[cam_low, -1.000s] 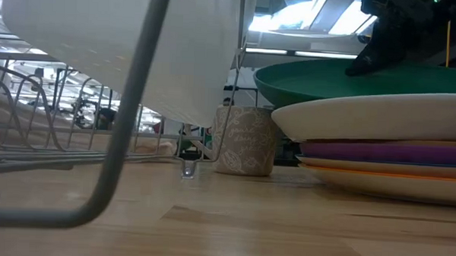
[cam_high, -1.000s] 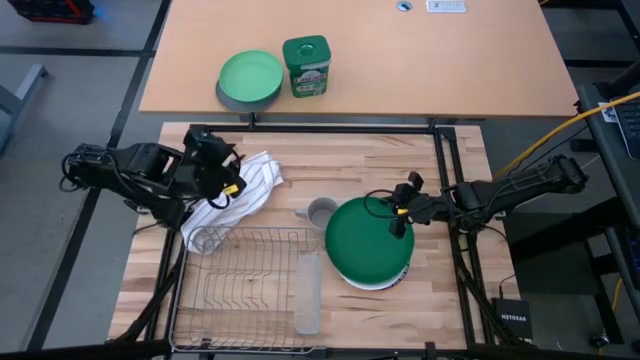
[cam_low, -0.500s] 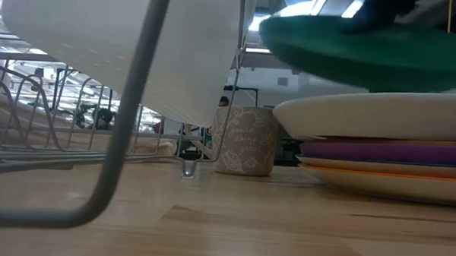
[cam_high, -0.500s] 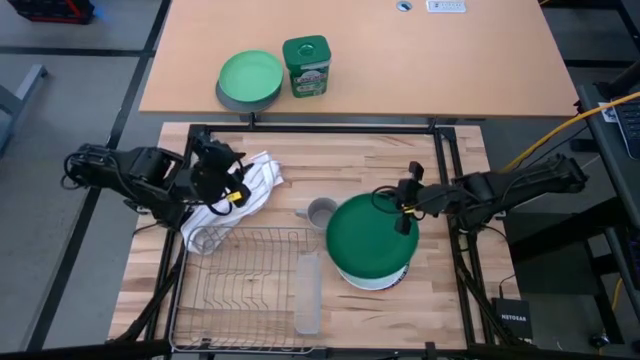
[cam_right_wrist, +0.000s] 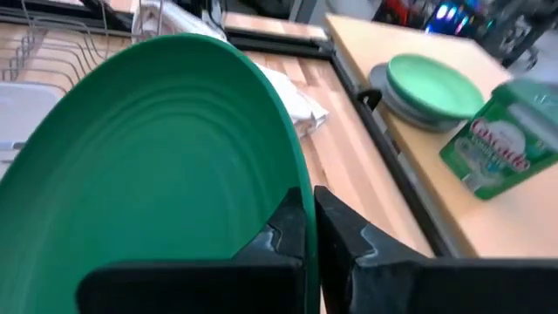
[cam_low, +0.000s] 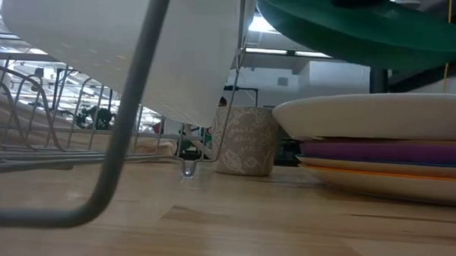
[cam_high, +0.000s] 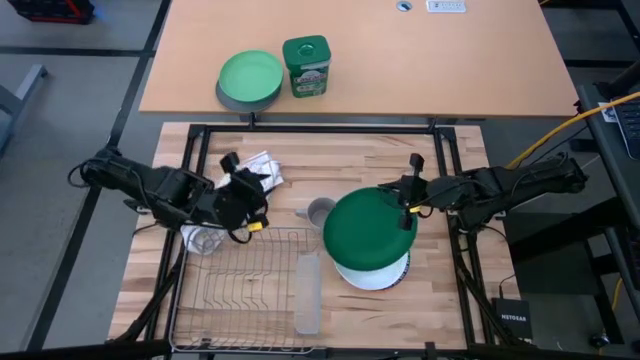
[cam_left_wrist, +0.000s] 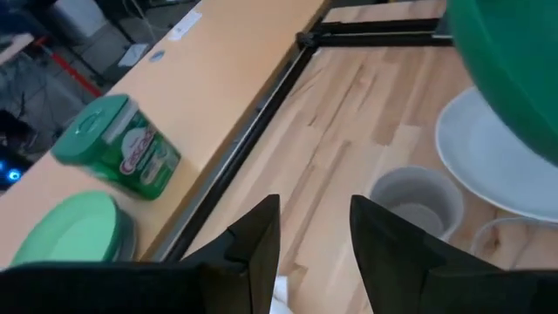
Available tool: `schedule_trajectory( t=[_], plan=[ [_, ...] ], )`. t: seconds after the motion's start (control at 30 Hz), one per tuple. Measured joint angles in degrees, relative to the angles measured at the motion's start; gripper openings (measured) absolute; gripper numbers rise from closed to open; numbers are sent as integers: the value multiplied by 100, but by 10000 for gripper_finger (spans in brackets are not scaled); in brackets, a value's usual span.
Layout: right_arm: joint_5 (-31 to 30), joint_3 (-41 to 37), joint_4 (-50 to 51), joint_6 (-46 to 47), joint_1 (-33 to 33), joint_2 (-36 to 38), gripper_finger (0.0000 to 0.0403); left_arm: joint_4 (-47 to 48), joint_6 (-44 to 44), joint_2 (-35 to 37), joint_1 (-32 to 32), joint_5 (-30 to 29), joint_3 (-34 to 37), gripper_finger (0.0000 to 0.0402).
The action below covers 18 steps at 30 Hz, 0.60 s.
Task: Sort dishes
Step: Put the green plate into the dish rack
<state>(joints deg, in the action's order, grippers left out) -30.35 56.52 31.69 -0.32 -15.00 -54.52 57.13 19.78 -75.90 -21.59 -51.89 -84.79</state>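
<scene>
The right pincer (cam_high: 409, 207) was clamped on the right-hand rim of the large dark green round plate (cam_high: 368, 230), its two dark fingers (cam_right_wrist: 292, 228) pressed together over the edge. The plate was held lifted and tilted above the stack of remaining plates (cam_low: 379, 145), clear of it in the low view. The uppermost of the stack was a white round plate (cam_low: 373, 115), with a purple plate (cam_low: 387, 152) and an orange-edged plate (cam_low: 378, 173) seen beneath it; the stack rested on the pale wooden slatted counter (cam_high: 370, 165), towards its right side.

Just left of the stack a small grey patterned mug (cam_high: 320, 212) stood upright on the counter. Nearer than the mug, a wire dish rack (cam_high: 250, 290) occupied the near left part of the counter, with a pale rectangular tray (cam_high: 308, 292) at its right edge.

The left pincer (cam_high: 252, 205) was held above the far edge of the rack, beside a crumpled white striped cloth (cam_high: 262, 166); its fingers (cam_left_wrist: 261, 235) were apart with nothing between them.

On the separate tan tabletop (cam_high: 450, 60) at the far side, a light green plate (cam_high: 250, 76) lay on a grey bowl, and just right of it stood a green tub of detergent (cam_high: 306, 66).
</scene>
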Motion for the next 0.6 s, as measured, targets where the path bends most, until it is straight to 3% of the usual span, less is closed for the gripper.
schedule_trajectory(
  t=[0.3,0.6],
  plan=[
    [-57,2,-986,-1369,0,0,10,-599,-87,-115,-421,31,0,127],
    [-80,4,-2137,-2570,0,-61,10,-2020,-254,-249,-628,31,0,127]
  ],
)
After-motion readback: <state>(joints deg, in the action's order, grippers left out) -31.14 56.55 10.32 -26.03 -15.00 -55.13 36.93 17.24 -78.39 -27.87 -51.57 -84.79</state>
